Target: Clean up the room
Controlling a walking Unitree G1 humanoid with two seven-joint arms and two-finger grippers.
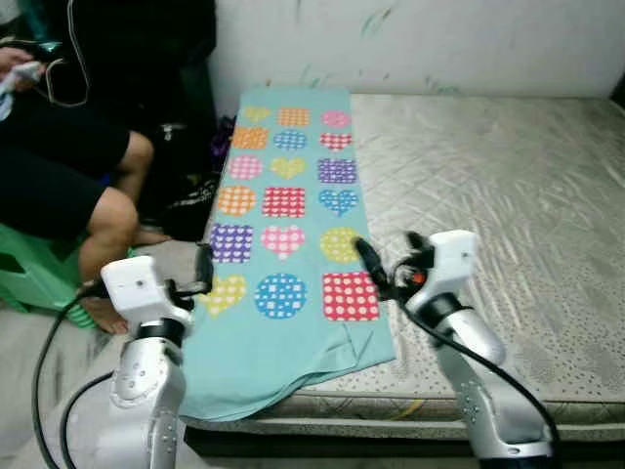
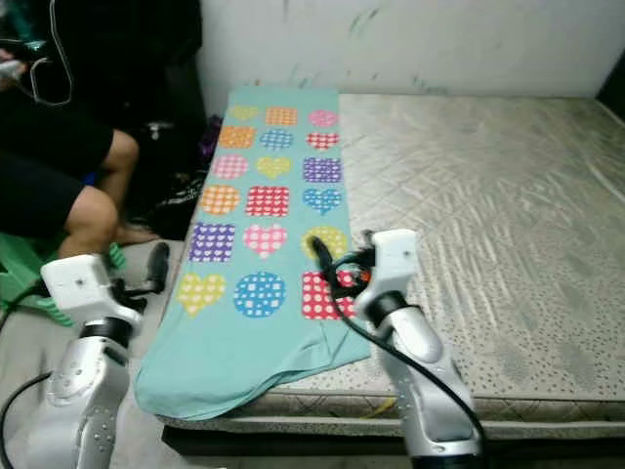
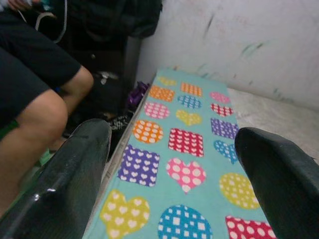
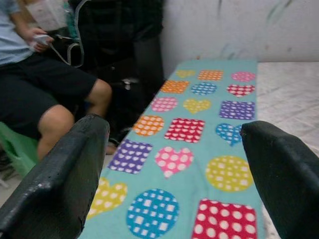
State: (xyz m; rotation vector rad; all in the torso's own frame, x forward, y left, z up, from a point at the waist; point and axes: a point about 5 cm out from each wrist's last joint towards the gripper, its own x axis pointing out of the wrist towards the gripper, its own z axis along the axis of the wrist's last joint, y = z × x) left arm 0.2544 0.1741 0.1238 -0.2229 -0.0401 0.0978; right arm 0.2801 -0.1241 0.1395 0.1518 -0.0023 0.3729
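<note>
A teal blanket point(image 1: 293, 244) printed with colourful dotted hearts, circles and squares lies lengthwise along the left side of a bare mattress point(image 1: 508, 195). Its near end hangs over the mattress's front edge. My left gripper point(image 1: 203, 269) hovers at the blanket's left border near the front, open and holding nothing. My right gripper point(image 1: 389, 256) is above the blanket's right border, by the red dotted square, also open and holding nothing. Both wrist views look along the blanket point(image 3: 187, 144) between widely spread black fingers point(image 4: 65, 169).
A person point(image 1: 68, 166) in black shorts sits on a green stool point(image 1: 24, 278) at the left, close to my left arm, holding something with cables. Dark bags point(image 1: 190, 186) lie on the floor between the person and the bed. A white wall point(image 1: 420, 44) runs behind the mattress.
</note>
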